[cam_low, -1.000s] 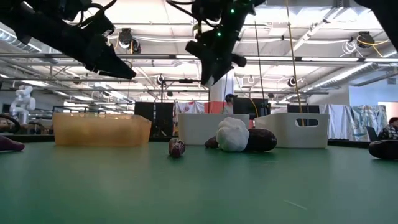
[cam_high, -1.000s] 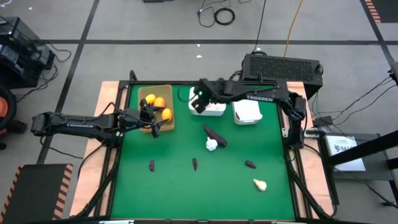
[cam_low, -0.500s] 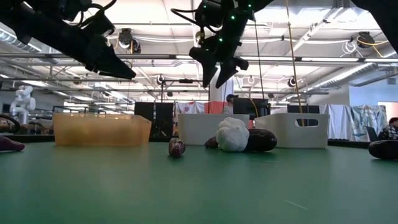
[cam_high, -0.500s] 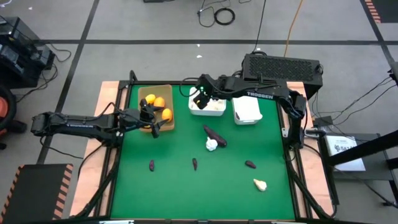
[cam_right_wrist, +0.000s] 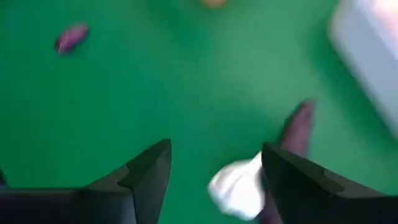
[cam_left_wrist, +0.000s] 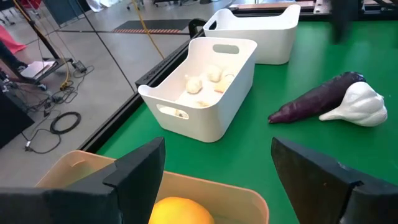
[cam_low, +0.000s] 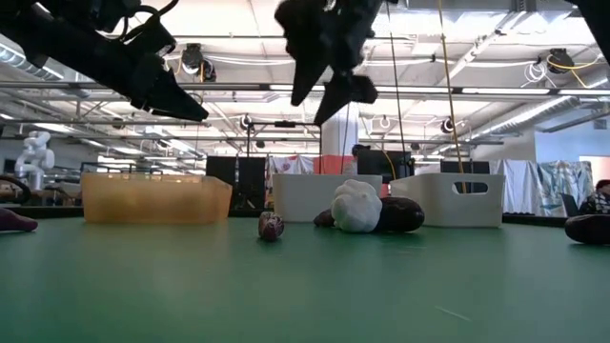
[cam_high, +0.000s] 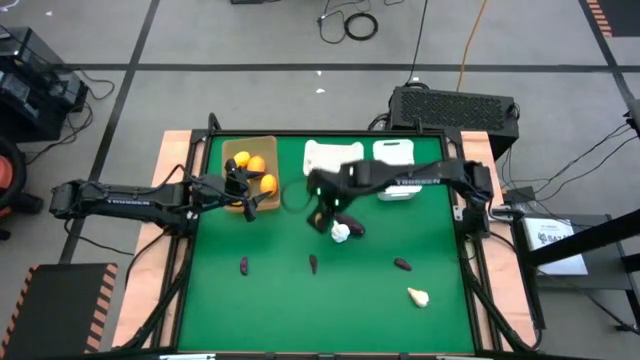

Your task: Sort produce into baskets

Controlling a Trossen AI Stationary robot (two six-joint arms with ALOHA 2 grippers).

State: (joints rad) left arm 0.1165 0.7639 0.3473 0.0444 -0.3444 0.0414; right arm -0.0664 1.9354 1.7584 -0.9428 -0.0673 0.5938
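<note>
Currently right end effector [cam_high: 322,218] spread, empty, above garlic bulb [cam_high: 341,233] touching eggplant [cam_high: 346,219] mid-desk [cam_high: 380,300]. Left end effector [cam_high: 243,192] spread, hovering over tan tray [cam_high: 262,145] holding oranges [cam_high: 255,165].

blurred: garlic bulb [cam_right_wrist: 239,190] (right wrist) | cut off: orange fruit [cam_left_wrist: 180,210]

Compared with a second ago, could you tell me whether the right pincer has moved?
Yes. The right pincer has left the white bin and moved toward the garlic bulb.
</note>
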